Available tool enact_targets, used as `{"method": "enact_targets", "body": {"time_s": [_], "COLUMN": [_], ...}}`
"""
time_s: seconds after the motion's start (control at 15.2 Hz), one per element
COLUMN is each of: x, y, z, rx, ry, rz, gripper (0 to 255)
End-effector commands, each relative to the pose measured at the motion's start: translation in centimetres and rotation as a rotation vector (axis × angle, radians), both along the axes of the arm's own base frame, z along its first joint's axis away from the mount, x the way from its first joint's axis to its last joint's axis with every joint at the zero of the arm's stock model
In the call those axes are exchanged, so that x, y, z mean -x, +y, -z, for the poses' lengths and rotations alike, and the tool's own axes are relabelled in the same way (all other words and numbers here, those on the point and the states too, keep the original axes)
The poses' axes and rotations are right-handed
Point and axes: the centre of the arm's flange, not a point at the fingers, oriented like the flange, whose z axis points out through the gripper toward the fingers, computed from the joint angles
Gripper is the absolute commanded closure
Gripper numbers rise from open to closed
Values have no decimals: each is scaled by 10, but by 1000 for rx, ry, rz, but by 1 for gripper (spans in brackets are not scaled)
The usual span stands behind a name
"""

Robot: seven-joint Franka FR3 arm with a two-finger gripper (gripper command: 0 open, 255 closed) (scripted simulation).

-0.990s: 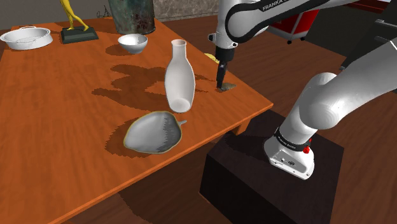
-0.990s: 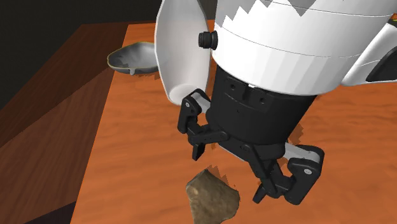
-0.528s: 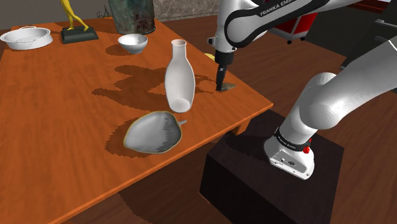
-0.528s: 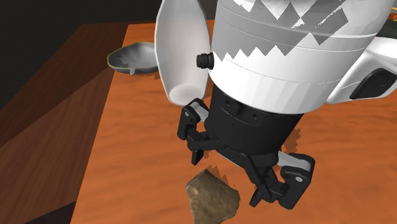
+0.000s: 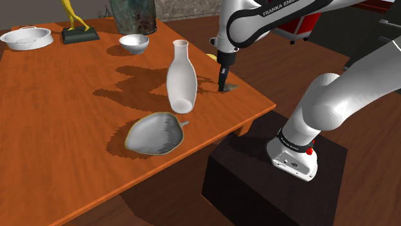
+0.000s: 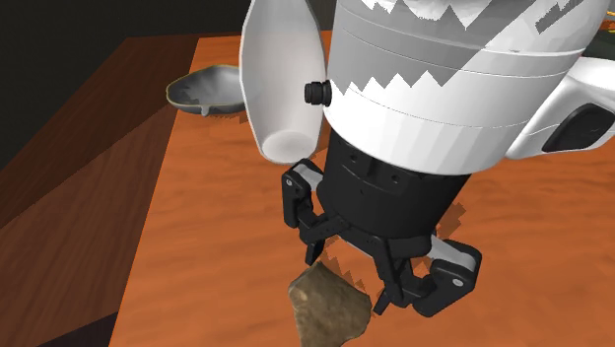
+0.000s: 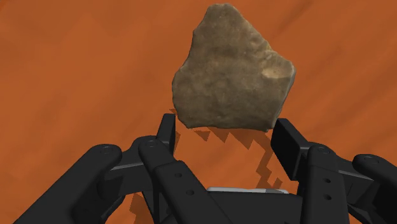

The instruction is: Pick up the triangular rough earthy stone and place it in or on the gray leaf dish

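A brown, rough, roughly triangular stone (image 7: 232, 70) (image 6: 328, 311) (image 5: 230, 86) lies flat on the orange wooden bench (image 5: 58, 103), near the corner closest to the robot's stand. The black gripper (image 7: 224, 130) (image 6: 347, 281) (image 5: 223, 83) hangs low over it, pointing down. Its jaws are spread wide, one fingertip on each side of the stone's broad end, and neither is seen touching it. A grey leaf dish (image 5: 154, 133) (image 6: 202, 89) with a yellowish rim sits by an edge running from that corner, well apart from the stone. A tall white vase (image 5: 180, 77) stands between them.

stone (image 7: 230, 70): brown, rough, on table (image 5: 64, 96) | leaf dish (image 5: 154, 133): grey, upright
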Motion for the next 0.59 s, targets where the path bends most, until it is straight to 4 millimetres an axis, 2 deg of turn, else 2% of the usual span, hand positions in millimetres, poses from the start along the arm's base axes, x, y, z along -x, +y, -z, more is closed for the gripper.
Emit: {"method": "enact_targets", "body": {"time_s": [0.0, 0.2, 0.53], "x": [0, 0, 0], "y": [0, 0, 0], "z": [1, 1, -26], "rx": [0, 0, 0], "ry": [2, 2, 2], "rz": [0, 0, 0], "gripper": [255, 255, 255]}}
